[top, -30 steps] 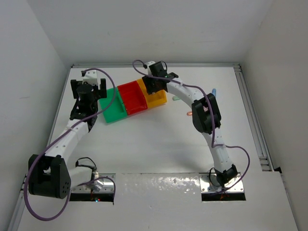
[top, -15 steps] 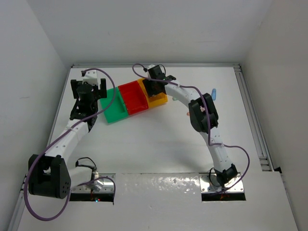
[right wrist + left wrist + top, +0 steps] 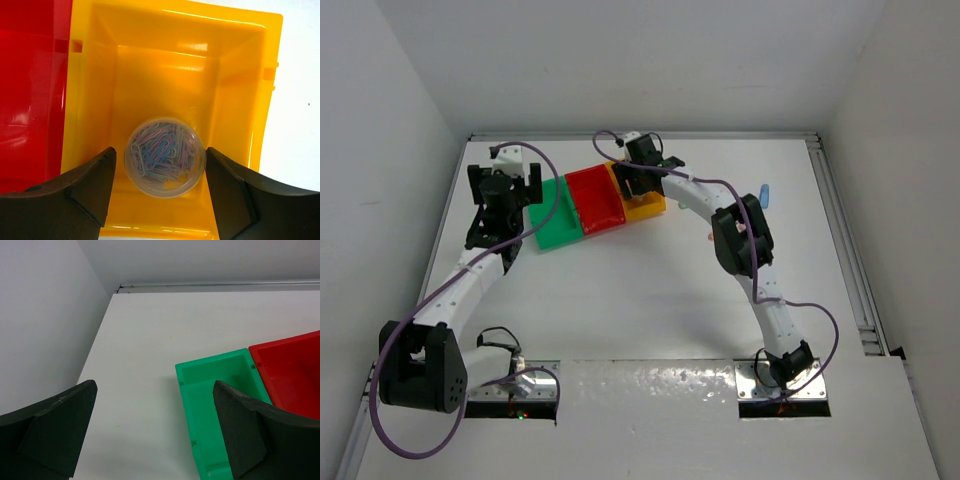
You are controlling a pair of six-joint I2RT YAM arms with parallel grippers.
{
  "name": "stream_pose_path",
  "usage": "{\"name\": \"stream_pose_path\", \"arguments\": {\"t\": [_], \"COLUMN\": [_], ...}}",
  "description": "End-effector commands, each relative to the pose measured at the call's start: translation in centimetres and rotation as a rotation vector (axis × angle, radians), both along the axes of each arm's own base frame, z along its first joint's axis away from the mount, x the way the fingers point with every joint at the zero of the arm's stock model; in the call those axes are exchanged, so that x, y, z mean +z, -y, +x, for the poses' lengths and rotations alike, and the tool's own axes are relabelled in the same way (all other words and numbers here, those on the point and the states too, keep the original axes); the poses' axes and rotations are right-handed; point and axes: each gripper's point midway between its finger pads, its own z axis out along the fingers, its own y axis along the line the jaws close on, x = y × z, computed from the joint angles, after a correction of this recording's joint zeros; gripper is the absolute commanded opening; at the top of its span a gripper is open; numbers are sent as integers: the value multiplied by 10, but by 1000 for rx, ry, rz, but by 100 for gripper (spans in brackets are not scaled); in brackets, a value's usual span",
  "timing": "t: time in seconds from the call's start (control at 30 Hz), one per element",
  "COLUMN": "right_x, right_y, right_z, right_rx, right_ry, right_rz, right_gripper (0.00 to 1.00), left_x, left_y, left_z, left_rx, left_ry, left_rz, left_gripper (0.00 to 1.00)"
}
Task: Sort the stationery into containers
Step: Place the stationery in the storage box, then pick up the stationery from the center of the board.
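Over the last second the right arm has drawn its elbow in and slid its wrist a little further over the row of bins. The right gripper (image 3: 638, 180) now hangs squarely above the yellow bin (image 3: 240, 100), while the bins themselves have hardly shifted. In the right wrist view a clear round tub of paper clips (image 3: 165, 156) sits on the floor of that bin, towards its near end. The jaws stand wide open on either side of it and hold nothing (the right finger looks very close to the tub's rim, and I cannot tell whether it touches). I read this as one item delivered, with the arm free to lift out. The left gripper (image 3: 155, 387) hovers beside the green bin (image 3: 215, 390) with its jaws also spread wide and nothing between them. That bin and the visible part of the red bin (image 3: 290, 370) show nothing inside. More stationery waits on the table (image 3: 640, 300) right of the arm: a blue piece (image 3: 764, 193) and a pinkish-orange piece (image 3: 710, 237) that is partly hidden by the forearm. The yellow walls close the tub in, so straight up looks like the safe way out. Open table lies nearer the bases and to the right, short of the side rail (image 3: 845, 250).
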Motion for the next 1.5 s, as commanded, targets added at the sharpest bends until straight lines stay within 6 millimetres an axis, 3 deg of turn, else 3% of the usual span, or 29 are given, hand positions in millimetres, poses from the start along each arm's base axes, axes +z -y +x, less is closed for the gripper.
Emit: {"name": "stream_pose_path", "arguments": {"t": [0.0,0.07,0.3,0.47,0.53,0.57,0.6,0.63,0.67,0.7,0.73,0.77,0.8,0.83,0.9,0.97,1.0,1.03,1.07,1.1,1.13,1.2,1.3,1.47], "right_x": [53,67,144,196,191,203,200,186,178,167,149,139,121,108,81,68,55,51,46,38,36,28,14,-10], "right_y": [-13,-16,-12,12,35,47,73,89,124,144,167,187,239,259,301,328,335,343,344,363,367,379,390,378], "right_z": [9,8,0,-17,-26,-33,-29,-35,-36,-37,-45,-45,-37,-37,-28,-19,-11,-7,-4,0,3,4,3,1], "right_rx": [12,18,26,12,-15,-24,-66,-90,-142,-192,-284,-356,-522,-597,-717,-783,-803,-817,-823,-863,-872,-900,-913,-830], "right_ry": [111,130,237,279,214,206,176,114,52,10,-69,-110,-122,-146,-173,-172,-178,-168,-166,-170,-168,-166,-180,-238], "right_rz": [54,70,127,143,148,168,175,185,188,179,175,183,126,118,83,36,11,-8,-21,-31,-31,-38,-37,-1], "right_gripper": [70,70,70,70,68,62,53,26,17,10,10,23,48,81,86,82,78,62,53,48,48,60,61,59], "left_x": [22,23,26,23,23,24,25,26,24,24,22,22,17,16,11,7,6,5,3,1,0,-2,-4,-4], "left_y": [7,7,19,42,53,55,57,59,59,59,59,60,58,58,57,57,57,56,55,53,54,51,50,52], "left_z": [1,1,3,6,6,7,7,7,6,6,5,4,3,2,0,-2,-2,-4,-4,-6,-6,-7,-7,-4], "left_rx": [-23,-23,-86,-213,-268,-279,-285,-288,-288,-288,-287,-289,-284,-281,-277,-275,-272,-269,-266,-259,-259,-247,-242,-244], "left_ry": [77,80,80,54,43,41,41,42,38,37,31,31,24,23,15,1,-3,-11,-17,-24,-30,-36,-43,-41], "left_rz": [-14,-14,-5,7,12,11,9,3,0,-3,-4,-4,-8,-14,-18,-20,-19,-19,-16,-13,-13,-8,-9,-16], "left_gripper": [100,100,100,100,100,100,100,100,100,100,100,100,100,100,100,100,100,100,100,100,100,100,100,100]}}
